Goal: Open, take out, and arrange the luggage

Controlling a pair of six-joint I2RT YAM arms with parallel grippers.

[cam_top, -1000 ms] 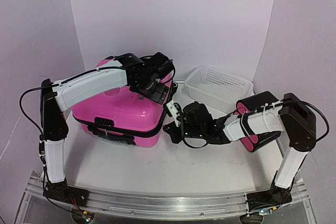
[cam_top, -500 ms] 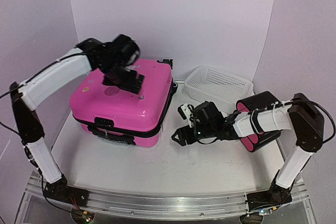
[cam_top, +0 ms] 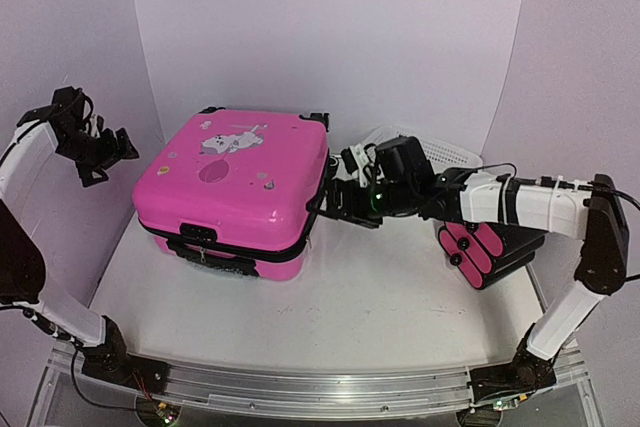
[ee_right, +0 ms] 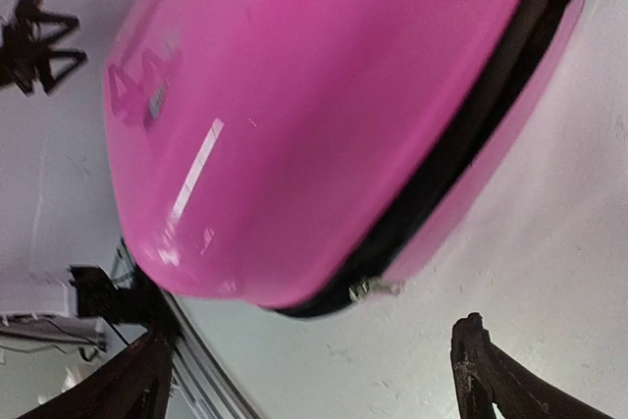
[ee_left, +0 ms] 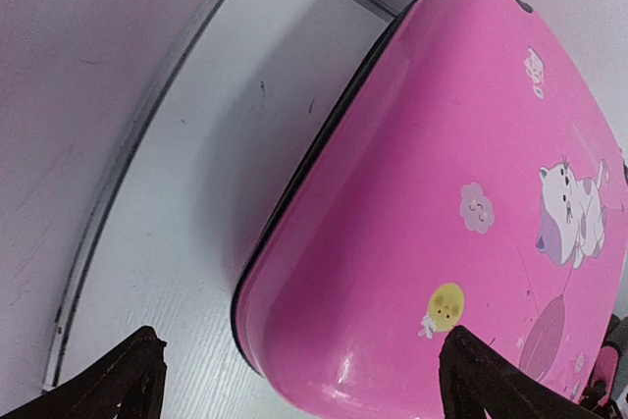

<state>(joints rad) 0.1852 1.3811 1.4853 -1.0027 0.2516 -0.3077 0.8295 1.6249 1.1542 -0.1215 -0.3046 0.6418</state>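
Since the suitcase [cam_top: 235, 182] lies shut and flat on the bench [cam_top: 330, 317], left of centre, nothing inside it shows. Right jaws stand wide open and empty just beside its right edge, near the zip pull [ee_right: 373, 288]; left jaws gape empty too, well off to the left. Risk: the small pull slips the pinch, or a tug drags the whole case. Basket [cam_top: 450, 154] mostly hidden, contents unclear.
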